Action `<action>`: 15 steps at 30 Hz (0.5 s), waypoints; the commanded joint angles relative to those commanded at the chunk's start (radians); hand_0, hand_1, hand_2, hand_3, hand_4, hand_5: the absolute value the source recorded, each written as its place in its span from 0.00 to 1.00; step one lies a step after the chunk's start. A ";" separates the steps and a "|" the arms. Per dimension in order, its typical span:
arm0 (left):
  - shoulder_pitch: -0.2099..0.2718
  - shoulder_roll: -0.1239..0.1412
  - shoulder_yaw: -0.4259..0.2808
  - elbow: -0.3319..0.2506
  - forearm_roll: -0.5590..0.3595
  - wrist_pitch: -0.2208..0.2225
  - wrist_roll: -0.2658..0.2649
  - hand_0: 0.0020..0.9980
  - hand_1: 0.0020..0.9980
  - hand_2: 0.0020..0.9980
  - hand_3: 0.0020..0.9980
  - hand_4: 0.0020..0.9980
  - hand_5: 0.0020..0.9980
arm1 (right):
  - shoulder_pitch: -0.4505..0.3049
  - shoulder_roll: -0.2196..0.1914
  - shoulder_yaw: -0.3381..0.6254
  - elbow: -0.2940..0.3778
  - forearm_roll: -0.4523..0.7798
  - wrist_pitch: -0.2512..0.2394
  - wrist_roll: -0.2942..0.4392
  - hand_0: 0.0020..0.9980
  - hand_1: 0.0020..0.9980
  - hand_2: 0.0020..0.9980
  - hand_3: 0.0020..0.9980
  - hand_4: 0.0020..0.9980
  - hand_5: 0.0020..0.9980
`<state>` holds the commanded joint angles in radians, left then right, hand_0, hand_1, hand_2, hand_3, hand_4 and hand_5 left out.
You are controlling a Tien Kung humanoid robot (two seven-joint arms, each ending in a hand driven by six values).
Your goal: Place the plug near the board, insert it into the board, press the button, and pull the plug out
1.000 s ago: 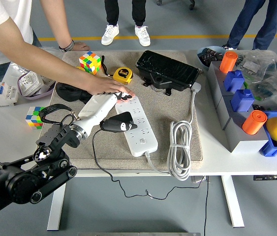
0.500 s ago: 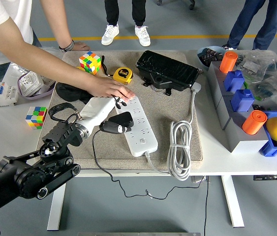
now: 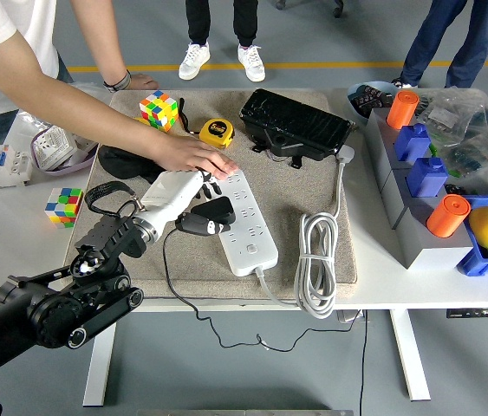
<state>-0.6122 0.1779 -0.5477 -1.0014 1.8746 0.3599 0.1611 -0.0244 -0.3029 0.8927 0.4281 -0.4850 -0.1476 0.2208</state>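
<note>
We work on a white table covered mid-way by a beige mat, where a white power strip lies slanting from the mat's middle toward the near edge, its coiled white cable just to its right. Our left hand reaches in from the near-left corner with its fingers curled around the black plug, which sits at the strip's left edge, touching or just over it; we cannot tell whether the prongs are seated. A person's hand presses flat on the strip's far end, steadying it. Our right hand is out of view. To do this step well, we judge we should square the plug over a socket, keep the prongs upright and push straight down, letting the person's hold stop the strip sliding. The plug's thin black cord trails off the near edge and could tug. A black case, a yellow tape measure and two colour cubes lie toward the far and left edges, well apart; the person's fingers crowd the far sockets.
</note>
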 joint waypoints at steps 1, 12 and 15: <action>0.000 0.000 0.001 0.001 0.000 -0.002 0.001 0.25 0.46 0.50 0.54 0.84 0.22 | 0.000 0.000 0.000 0.000 0.000 0.000 0.000 0.60 0.59 0.54 0.55 0.78 0.22; 0.002 0.002 0.010 0.005 -0.022 0.014 -0.024 0.17 0.32 0.35 0.50 0.79 0.13 | 0.000 0.000 0.001 0.000 -0.001 0.000 0.001 0.60 0.59 0.54 0.55 0.78 0.22; 0.005 0.006 0.007 -0.001 -0.043 0.026 -0.048 0.17 0.29 0.32 0.49 0.79 0.13 | 0.000 0.001 0.001 0.000 -0.001 0.000 0.001 0.60 0.59 0.54 0.55 0.78 0.22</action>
<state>-0.6071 0.1834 -0.5406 -1.0021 1.8318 0.3861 0.1135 -0.0246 -0.3023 0.8941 0.4282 -0.4858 -0.1480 0.2218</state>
